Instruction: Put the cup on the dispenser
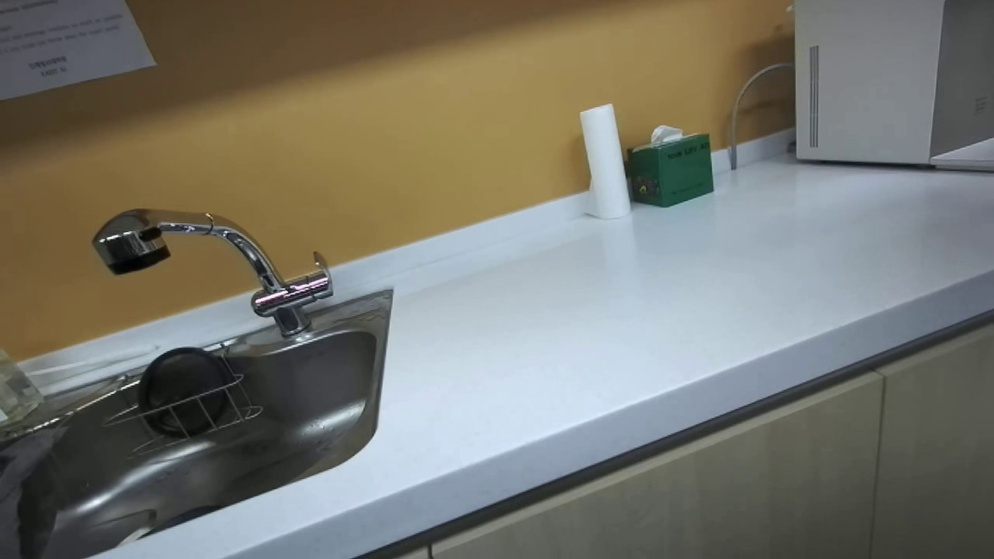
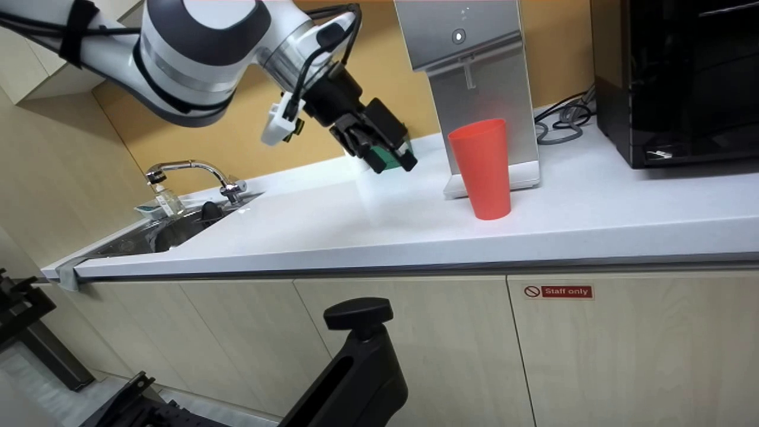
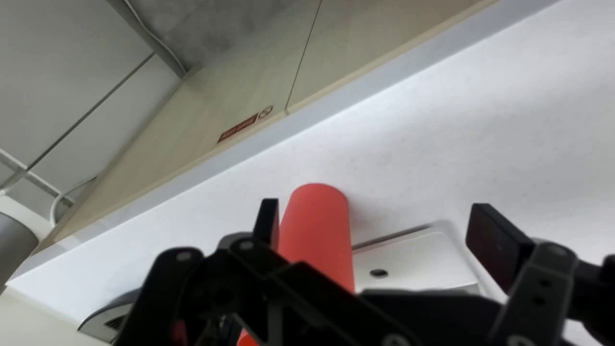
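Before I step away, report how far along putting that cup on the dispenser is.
Done: the fingers are open, apparently ready. In hand: nothing; in an exterior view they are clear of the red cup. Left: gripping, lifting and placing it, as it stands on the counter before the dispenser, not on its base.

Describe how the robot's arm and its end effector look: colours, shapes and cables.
In an exterior view, the arm is rounded and white, with dark grey panels and a silvery collar. Black cables run along it, and a black strap wraps it. The end effector is black and angular, with blocky fingers; a small white housing sits near it.
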Motion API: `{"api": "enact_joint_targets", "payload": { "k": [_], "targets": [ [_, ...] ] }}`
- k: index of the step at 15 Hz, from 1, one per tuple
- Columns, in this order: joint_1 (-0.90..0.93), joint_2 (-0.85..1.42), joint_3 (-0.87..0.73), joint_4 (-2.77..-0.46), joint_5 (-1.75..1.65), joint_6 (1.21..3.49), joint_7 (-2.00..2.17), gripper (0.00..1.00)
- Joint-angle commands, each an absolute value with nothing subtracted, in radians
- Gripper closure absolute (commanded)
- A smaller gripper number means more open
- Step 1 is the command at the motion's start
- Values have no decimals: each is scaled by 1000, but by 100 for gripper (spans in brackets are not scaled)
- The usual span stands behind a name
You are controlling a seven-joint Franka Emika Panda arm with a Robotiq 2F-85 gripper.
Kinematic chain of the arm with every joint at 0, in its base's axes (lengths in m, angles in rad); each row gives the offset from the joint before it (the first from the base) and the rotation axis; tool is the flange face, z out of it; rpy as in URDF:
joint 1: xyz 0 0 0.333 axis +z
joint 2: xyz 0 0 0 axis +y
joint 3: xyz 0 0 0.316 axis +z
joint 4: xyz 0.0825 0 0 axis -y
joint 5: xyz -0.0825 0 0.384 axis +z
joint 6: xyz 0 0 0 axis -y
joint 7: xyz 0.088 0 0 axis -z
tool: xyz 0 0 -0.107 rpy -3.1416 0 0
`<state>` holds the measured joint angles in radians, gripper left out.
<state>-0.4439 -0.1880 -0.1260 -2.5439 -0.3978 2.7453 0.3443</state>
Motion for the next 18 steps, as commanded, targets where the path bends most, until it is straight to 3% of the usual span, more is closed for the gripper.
{"api": "enact_joint_targets", "payload": {
  "k": [1, 10, 18],
  "targets": [
    [-442, -168, -146, -2528, -461, 2773, 391, 0],
    [-511, -108, -127, -2513, -589, 2918, 589, 0],
    [-683, -87, -92, -2478, -1057, 3070, 1123, 0]
  ]
}}
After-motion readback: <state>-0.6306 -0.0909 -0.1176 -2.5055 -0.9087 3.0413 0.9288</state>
